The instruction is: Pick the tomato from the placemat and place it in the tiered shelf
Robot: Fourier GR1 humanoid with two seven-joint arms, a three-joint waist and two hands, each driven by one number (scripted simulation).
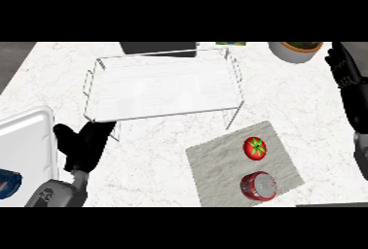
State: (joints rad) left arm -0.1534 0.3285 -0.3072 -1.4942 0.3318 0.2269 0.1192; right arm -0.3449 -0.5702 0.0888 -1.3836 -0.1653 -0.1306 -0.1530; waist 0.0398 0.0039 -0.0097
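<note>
A red tomato (254,147) with a green stem lies on the grey placemat (215,160) at the lower right. The clear tiered shelf (165,87) stands on the counter behind it, toward the left and centre. My left hand (82,141) rests at the shelf's front left corner, fingers relaxed, holding nothing. My right hand (345,65) shows at the far right edge, fingers up and straight, well above and right of the tomato.
A red round lidded can (259,186) lies on the placemat just in front of the tomato. A white pot (295,51) stands at the back right. A white tray (25,141) sits at the left edge, a dark object (158,47) behind the shelf.
</note>
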